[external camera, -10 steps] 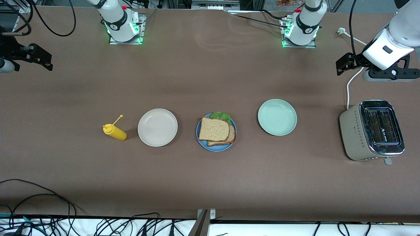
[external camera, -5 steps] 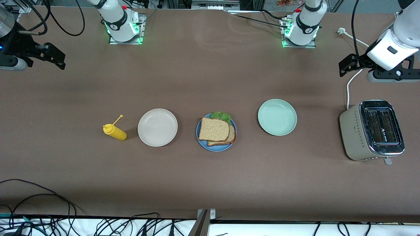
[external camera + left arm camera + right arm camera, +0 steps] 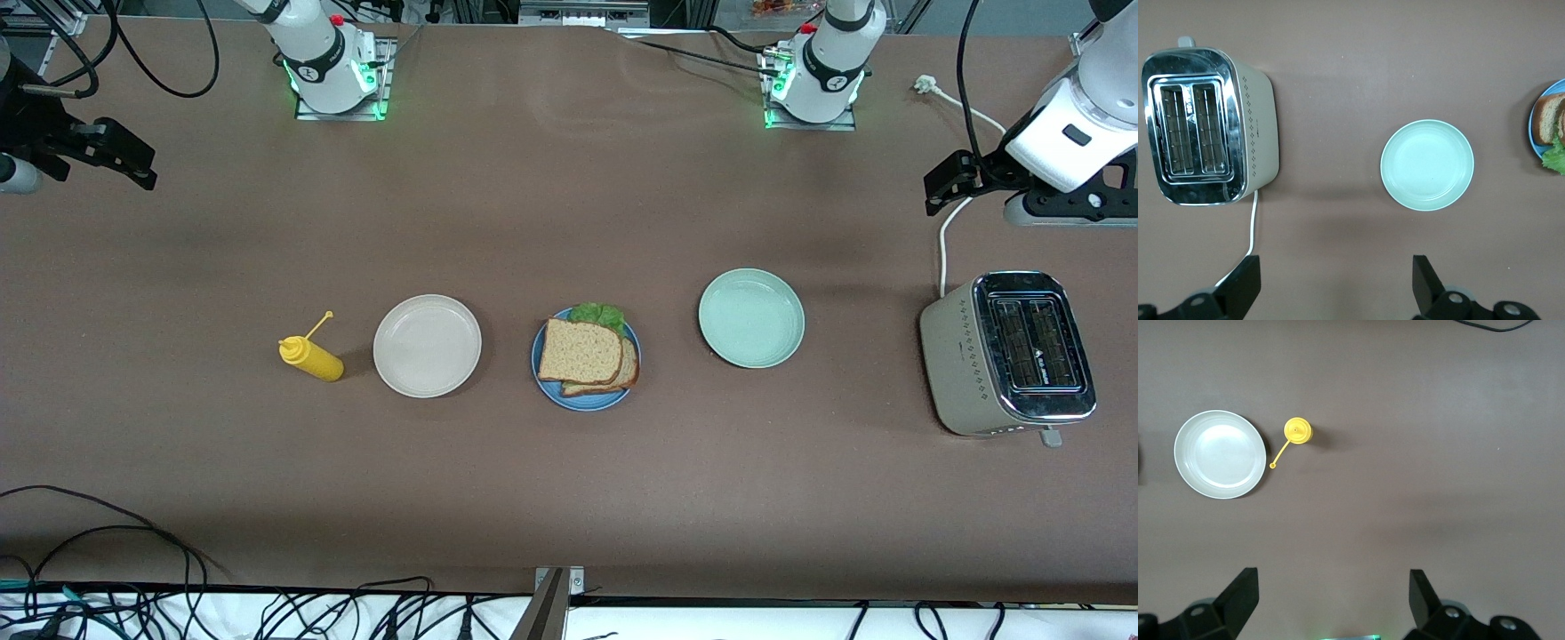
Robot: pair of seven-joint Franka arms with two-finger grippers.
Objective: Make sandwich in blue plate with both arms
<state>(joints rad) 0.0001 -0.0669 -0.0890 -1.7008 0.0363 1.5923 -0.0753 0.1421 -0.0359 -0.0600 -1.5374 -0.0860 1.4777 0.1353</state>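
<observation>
Sandwich [image 3: 585,354]: centre of the front frame, lying on the blue plate [image 3: 553,393]. Two bread slices stacked a little askew, lettuce [image 3: 598,314] poking out at the upper edge.
Blue plate: on the worktop [image 3: 569,222], between the beige plate [image 3: 427,345] and the green plate [image 3: 751,318]. Apart from both.
My left fingers [image 3: 1335,283]: spread wide, nothing between them. Up in the air at the upper right of the front frame, over bare worktop above the toaster [image 3: 1009,354]. My left wrist frame shows toaster, green plate and a sliver of the sandwich at its right edge.
My right fingers [image 3: 1333,600]: spread wide, nothing between them. Up in the air at the upper left edge of the front frame, over bare worktop. My right wrist frame shows the beige plate and the yellow bottle [image 3: 310,357].
Yellow bottle: just beside the beige plate, toward the right arm's end, cap hanging off on its strap.
Toaster: right side of the front frame, slots up, white cord [image 3: 951,222] running toward the top of the frame.
</observation>
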